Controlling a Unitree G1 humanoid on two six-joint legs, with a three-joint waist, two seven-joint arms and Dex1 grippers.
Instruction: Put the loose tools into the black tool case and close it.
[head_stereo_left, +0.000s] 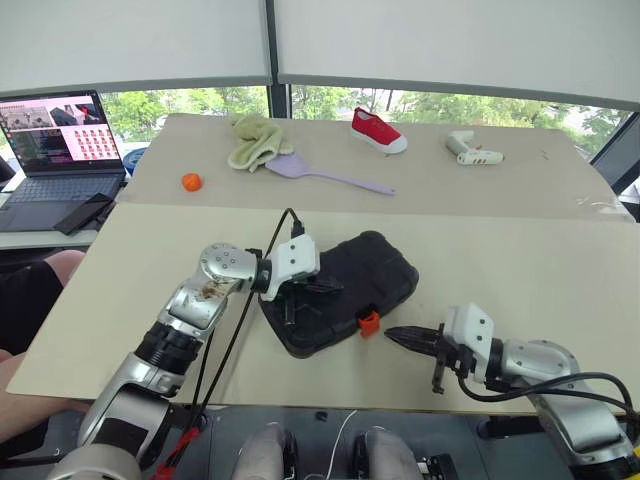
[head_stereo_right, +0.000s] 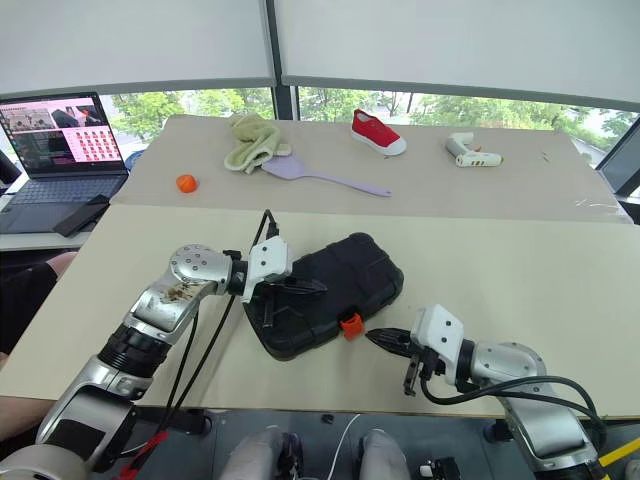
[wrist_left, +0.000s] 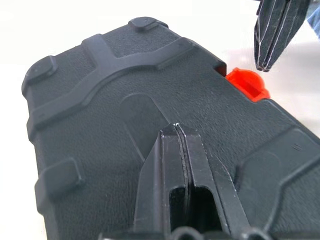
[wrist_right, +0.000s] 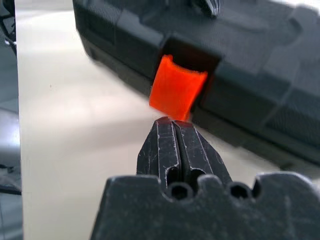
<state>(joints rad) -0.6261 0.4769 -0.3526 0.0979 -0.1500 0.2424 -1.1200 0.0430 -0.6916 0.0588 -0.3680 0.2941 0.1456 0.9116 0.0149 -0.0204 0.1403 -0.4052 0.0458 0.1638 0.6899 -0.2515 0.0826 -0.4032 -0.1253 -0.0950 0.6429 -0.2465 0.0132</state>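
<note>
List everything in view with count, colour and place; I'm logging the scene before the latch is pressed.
case: 1, black, closed, near table centre
latch: 1, orange, case's front edge
ball: 1, orange, far table left
cloth: 1, pale green, far table
spatula: 1, lilac, beside cloth
shoe: 1, red, far table
white tool: 1, far table right
laptop: 1, open, far left
left gripper: shut, over case lid
right gripper: shut, by latch
</note>
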